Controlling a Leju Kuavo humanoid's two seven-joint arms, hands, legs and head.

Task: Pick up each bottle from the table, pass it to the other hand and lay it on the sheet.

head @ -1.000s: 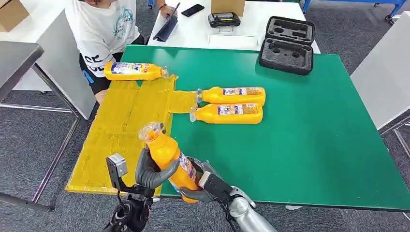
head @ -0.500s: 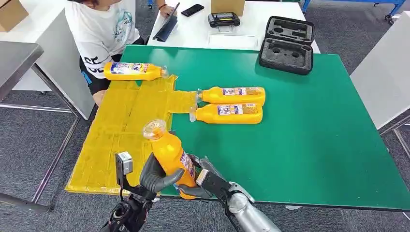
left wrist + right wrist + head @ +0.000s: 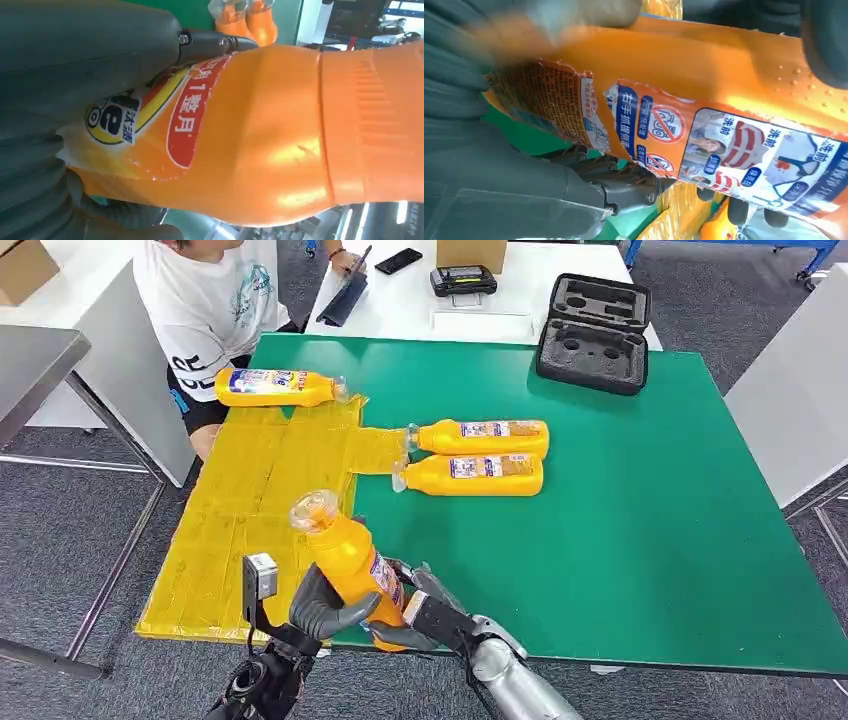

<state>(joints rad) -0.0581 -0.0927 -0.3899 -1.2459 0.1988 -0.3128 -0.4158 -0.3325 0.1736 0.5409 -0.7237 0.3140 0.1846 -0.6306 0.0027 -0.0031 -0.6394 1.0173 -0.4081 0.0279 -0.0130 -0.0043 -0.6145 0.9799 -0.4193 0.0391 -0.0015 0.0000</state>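
Note:
In the head view an orange bottle (image 3: 347,558) stands tilted over the near table edge, its clear cap (image 3: 312,510) pointing up and left. My left hand (image 3: 325,608) wraps its lower body from the left. My right hand (image 3: 420,618) grips its base from the right. The bottle's label (image 3: 185,120) shows close up against the left hand's grey cover (image 3: 75,65), and its printed back label (image 3: 724,145) lies over my right hand's fingers (image 3: 624,187). The yellow sheet (image 3: 255,495) covers the table's left part. One bottle (image 3: 275,387) lies at its far edge.
Two more bottles (image 3: 482,437) (image 3: 470,474) lie side by side on the green table (image 3: 660,520), caps at the sheet's edge. A black foam case (image 3: 593,332) sits at the back. A person in a white shirt (image 3: 205,300) sits at the far left corner.
My left hand has shifted slightly to the right over the last second, my right hand and the held bottle's base slightly to the left. The lying bottles have not moved.

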